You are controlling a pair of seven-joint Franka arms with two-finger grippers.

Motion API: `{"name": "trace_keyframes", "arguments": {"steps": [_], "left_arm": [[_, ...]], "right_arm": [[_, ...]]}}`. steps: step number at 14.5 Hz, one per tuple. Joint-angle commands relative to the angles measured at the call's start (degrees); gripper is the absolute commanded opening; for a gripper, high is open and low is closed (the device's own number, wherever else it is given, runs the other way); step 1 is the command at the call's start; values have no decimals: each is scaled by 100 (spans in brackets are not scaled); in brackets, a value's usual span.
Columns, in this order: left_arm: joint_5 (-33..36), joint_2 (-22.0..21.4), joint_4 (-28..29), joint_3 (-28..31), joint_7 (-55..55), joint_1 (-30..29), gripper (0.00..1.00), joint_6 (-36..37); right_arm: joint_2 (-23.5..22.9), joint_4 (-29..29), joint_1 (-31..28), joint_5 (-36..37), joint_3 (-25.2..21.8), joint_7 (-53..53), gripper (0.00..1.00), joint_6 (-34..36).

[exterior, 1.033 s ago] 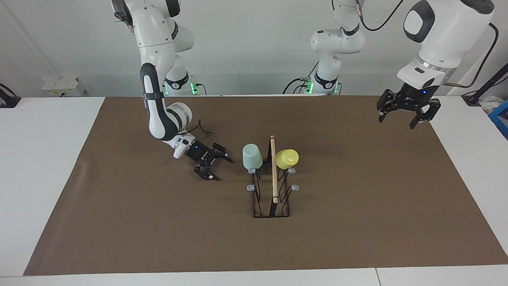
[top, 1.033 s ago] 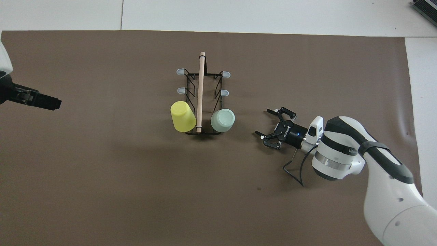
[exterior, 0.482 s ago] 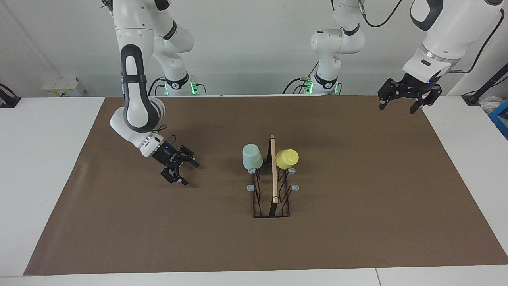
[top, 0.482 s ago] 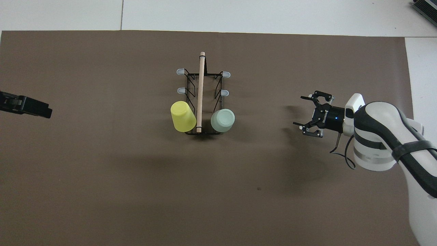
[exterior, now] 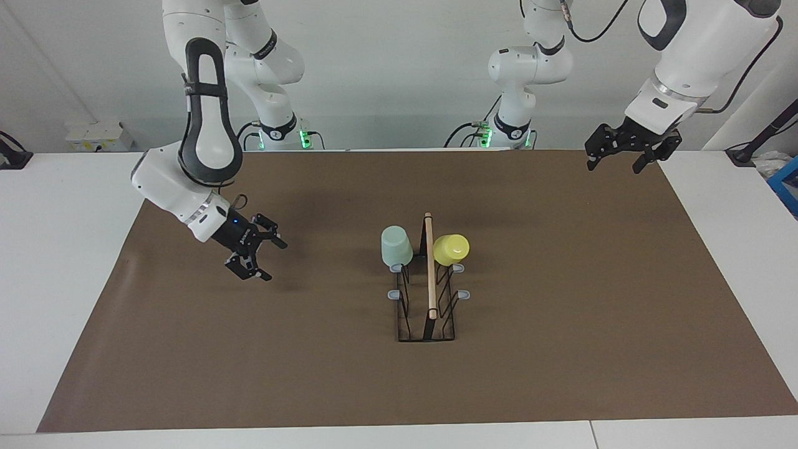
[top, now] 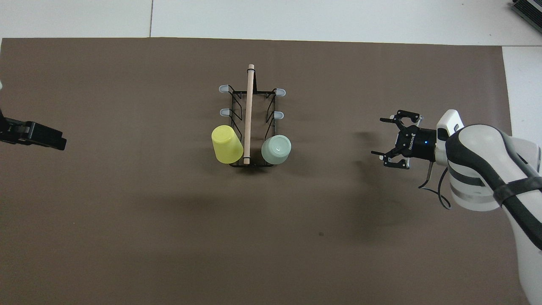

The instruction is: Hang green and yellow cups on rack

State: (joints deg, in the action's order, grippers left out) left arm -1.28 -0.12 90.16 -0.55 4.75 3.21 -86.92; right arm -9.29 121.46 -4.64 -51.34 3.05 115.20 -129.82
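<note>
At frame centre of the facing view stood the rack (exterior: 427, 293), green cup (exterior: 396, 246) and yellow cup (exterior: 451, 249) both upside down on its prongs at the upper end. Right gripper (exterior: 260, 252) hung at middle left over the brown mat (exterior: 561, 349), fingers spread, empty. Left gripper (exterior: 617, 157) hovered upper right, fingers released, nothing held.

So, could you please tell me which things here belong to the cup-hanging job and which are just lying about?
Part of the job:
- green cup, upside down on the rack
- yellow cup, upside down on the rack
- rack
- right gripper, empty
- left gripper, empty

Just there:
- brown mat
- white table
</note>
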Motion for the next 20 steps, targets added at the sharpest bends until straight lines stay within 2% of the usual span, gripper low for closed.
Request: {"name": "trace_keyframes", "arguments": {"steps": [1,4,9,13,15,18,20], "left_arm": [[128,-198,222,-68,-88,-66,100,-80],[285,-198,213,-60,-62,-14,100,-88],[321,-198,213,-33,-35,-22,100,-158],[277,-198,213,19,-35,22,100,-229],[268,-198,204,281,-26,266,100,-229],[242,-198,204,468,35,382,100,-220],[242,-198,204,468,62,347,100,-211]], "right_arm": [[103,-490,-230,1025,20,-891,100,667],[278,-1009,-336,2221,20,-1989,100,1431],[805,-1352,-248,3778,90,-4212,100,2345],[824,-1844,-309,3842,82,-5698,100,3172],[824,-2230,-310,3911,73,-6699,100,3655],[859,-2591,-257,4341,99,-7668,100,4385],[938,-2601,-257,4623,108,-8204,100,4527]]}}
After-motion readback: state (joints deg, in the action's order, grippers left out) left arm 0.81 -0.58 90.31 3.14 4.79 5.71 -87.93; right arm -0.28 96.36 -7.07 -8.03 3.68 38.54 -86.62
